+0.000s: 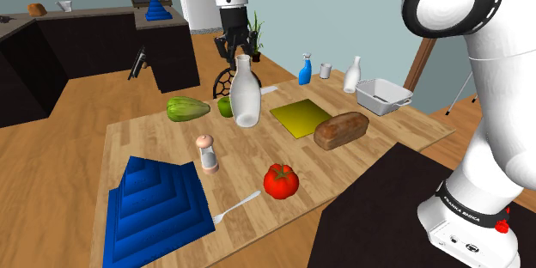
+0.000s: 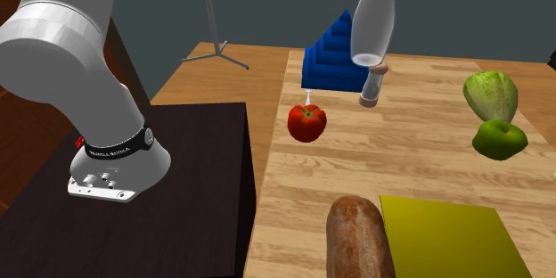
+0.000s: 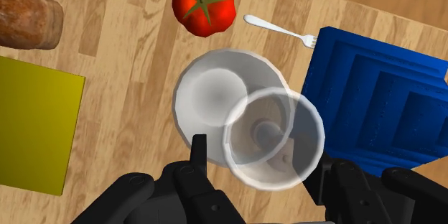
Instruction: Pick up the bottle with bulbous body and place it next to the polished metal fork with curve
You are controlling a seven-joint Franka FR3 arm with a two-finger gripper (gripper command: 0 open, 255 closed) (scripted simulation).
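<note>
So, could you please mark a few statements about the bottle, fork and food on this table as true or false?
1. The gripper holds the bottle clear of the wooden table. True.
2. The fork lies between the tomato and the blue stepped pyramid. True.
3. The tomato sits on the yellow board. False: it sits on bare wood.
4. The bread loaf touches the fork. False: it lies beside the yellow board, far from the fork.
</note>
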